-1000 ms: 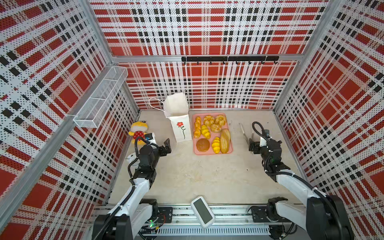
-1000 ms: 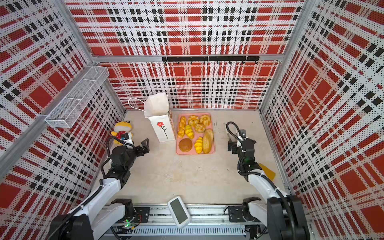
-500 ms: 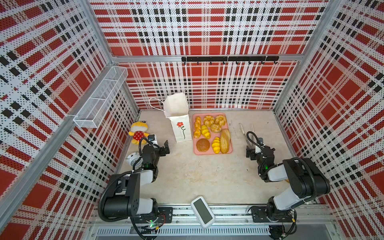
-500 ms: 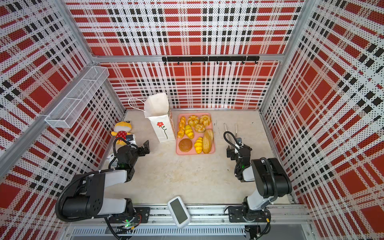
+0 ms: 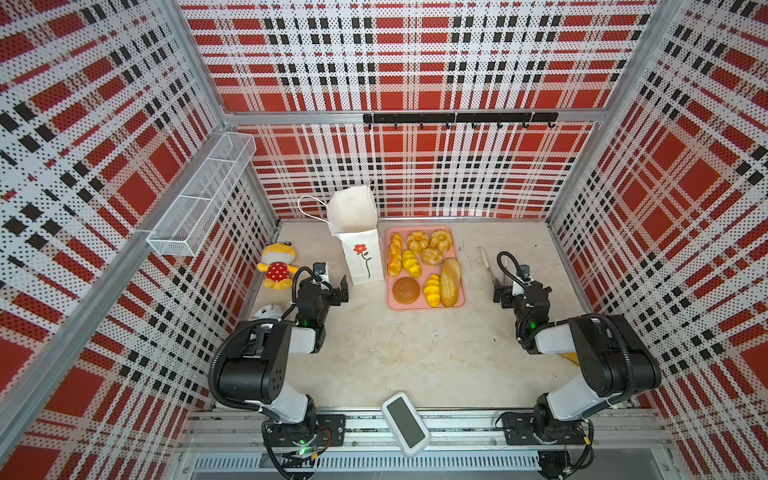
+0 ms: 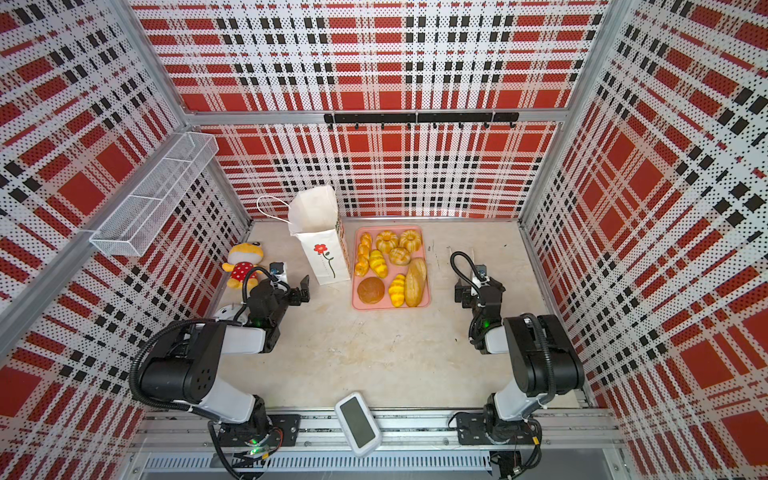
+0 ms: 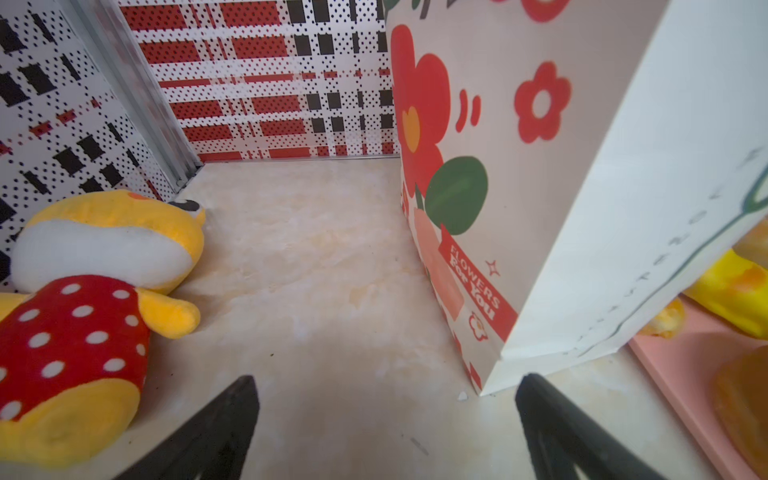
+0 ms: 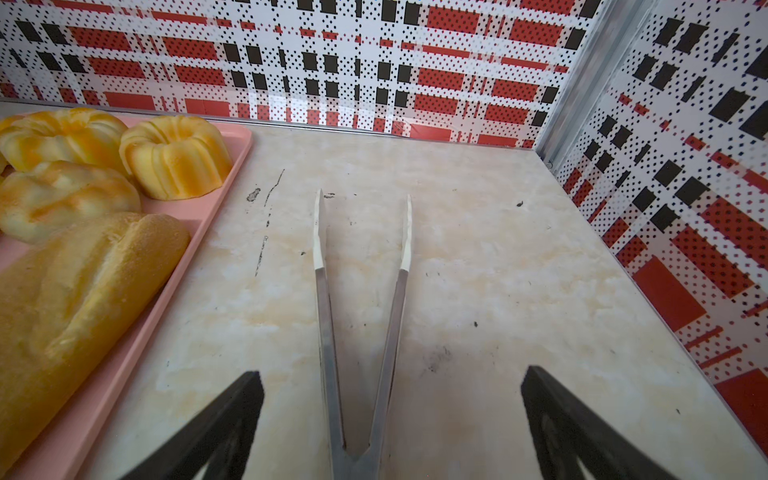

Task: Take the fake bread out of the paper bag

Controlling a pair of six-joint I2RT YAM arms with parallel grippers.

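Golden fake bread [image 5: 450, 281] lies on the pink tray [image 5: 415, 306] beside the upright paper bag [image 5: 360, 262], while the left gripper [image 7: 388, 378] and right gripper [image 8: 392, 372] hold their fingers spread and empty, and the left, so near, could topple the light bag.

Paper bag [image 5: 360, 266]: white, with one red flower on a dark stem. In the left wrist view its adjoining face carries red flowers, a green leaf and a red banner with white lettering.
Fake bread [image 5: 450, 281]: golden-yellow; one bun brown.
Tray [image 5: 459, 237]: pink.
Plush toy [image 5: 276, 270]: yellow, red dress with white dots.
Walls [image 5: 415, 62]: red, white and black plaid, dotted.
Tabletop [image 5: 415, 353]: beige, marbled.
Tongs [image 8: 332, 332]: silver, cream tips.
My left gripper [image 7: 386, 377] and right gripper [image 8: 390, 372]: black fingers.
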